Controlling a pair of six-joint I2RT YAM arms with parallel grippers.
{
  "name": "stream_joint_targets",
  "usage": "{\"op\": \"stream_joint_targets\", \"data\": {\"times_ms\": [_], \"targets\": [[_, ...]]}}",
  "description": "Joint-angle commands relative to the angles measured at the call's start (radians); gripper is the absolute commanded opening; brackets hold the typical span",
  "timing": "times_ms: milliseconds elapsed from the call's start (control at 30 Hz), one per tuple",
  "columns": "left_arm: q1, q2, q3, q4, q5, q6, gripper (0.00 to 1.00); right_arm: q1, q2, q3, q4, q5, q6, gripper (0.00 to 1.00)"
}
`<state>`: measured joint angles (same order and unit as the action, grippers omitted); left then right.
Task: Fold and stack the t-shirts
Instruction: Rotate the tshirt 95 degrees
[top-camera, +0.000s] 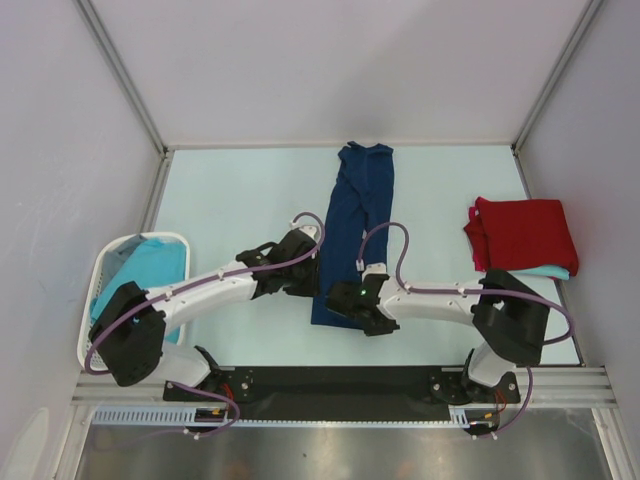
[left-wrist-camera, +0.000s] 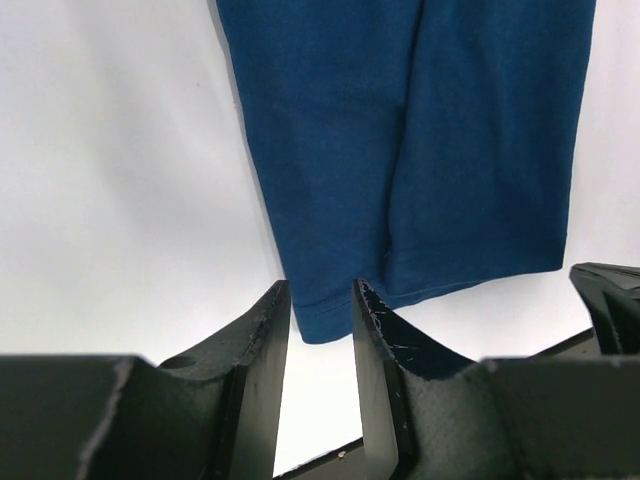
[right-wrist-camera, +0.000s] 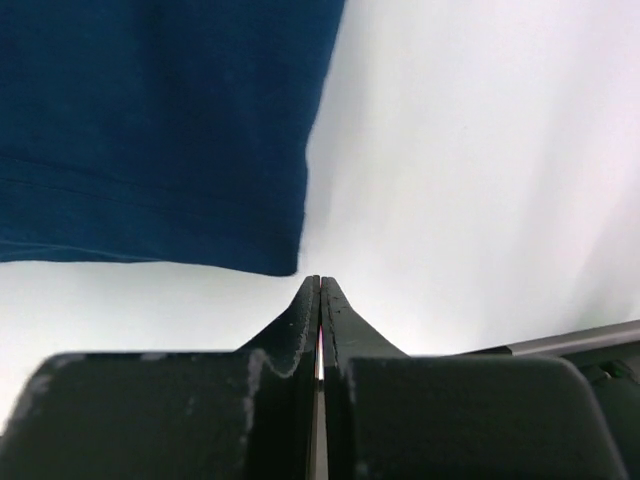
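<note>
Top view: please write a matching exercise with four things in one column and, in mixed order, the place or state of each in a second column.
Things:
1. navy t-shirt
2. red t-shirt
3. white basket
4. right gripper

Places or states:
A. shut on nothing, next to a hem corner
B. at the left, with turquoise cloth inside
C. a long folded strip in the middle
D. at the right, on a turquoise t-shirt

Pairs: 1-C, 2-D, 3-B, 4-A.

Searched for lettering, labels, brand marks, numbers and signs across the overhead and both wrist views; nothing legible found on any surface shown.
</note>
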<state>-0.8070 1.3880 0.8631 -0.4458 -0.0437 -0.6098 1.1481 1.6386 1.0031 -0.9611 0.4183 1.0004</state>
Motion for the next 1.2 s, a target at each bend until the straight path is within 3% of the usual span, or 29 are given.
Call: {"op": "stream_joint_targets", "data": {"times_ms": [0,33,133,233,400,567,1167], "targets": [[0.008,0.005,-0.003,0.022,0.013,0.007,0.36,0.036,-0.088,0.014,-0.013,0.080,0.052,0.00],[0.008,0.003,-0.001,0.022,0.013,0.004,0.36,0.054,-0.103,0.025,-0.004,0.088,0.047,0.12],[0.008,0.005,0.001,0.025,0.015,0.002,0.36,0.059,-0.114,0.089,0.030,0.083,0.000,0.34],[0.008,0.006,0.001,0.025,0.015,-0.001,0.36,0.061,-0.059,0.146,0.053,0.083,-0.052,0.46],[0.008,-0.003,-0.004,0.024,0.015,-0.004,0.36,0.047,0.094,0.186,0.083,0.080,-0.114,0.48],[0.008,-0.026,-0.013,0.016,0.010,-0.005,0.36,0.024,0.148,0.177,0.131,0.048,-0.158,0.48],[0.008,-0.046,-0.032,0.007,0.008,-0.005,0.36,-0.025,0.126,0.193,0.147,0.030,-0.192,0.46]]}}
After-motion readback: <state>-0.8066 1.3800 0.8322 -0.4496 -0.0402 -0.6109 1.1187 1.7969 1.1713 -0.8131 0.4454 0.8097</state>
